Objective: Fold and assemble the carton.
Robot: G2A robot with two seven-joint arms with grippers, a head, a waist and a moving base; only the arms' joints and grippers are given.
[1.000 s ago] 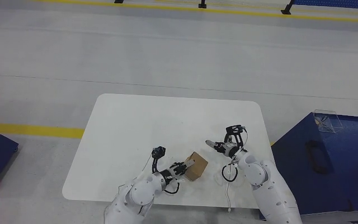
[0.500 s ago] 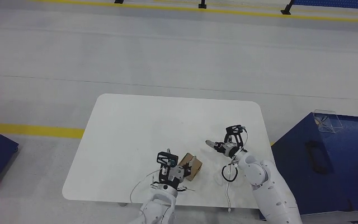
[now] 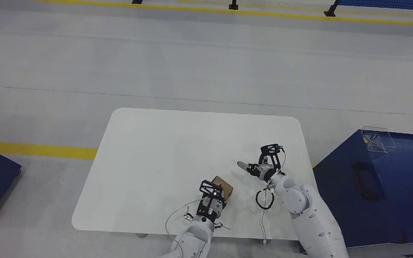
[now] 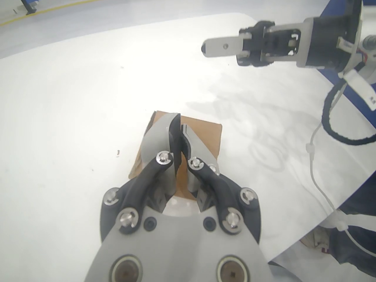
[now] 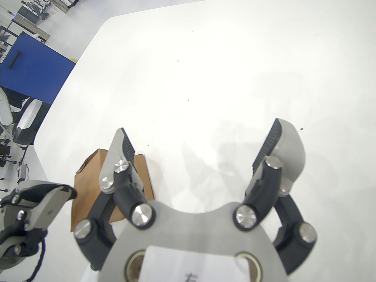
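Fingers of my left gripper are pinched together, tip against tip, right over the brown carton; whether they press on its top I cannot tell. My right gripper is spread wide, released, above the white table just right of the carton. The carton sits by the table's near edge, right of the middle.

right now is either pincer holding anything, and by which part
Nothing is visibly held. The left pincer is shut at the carton with no cardboard seen between its pads; the right pincer is open and empty.
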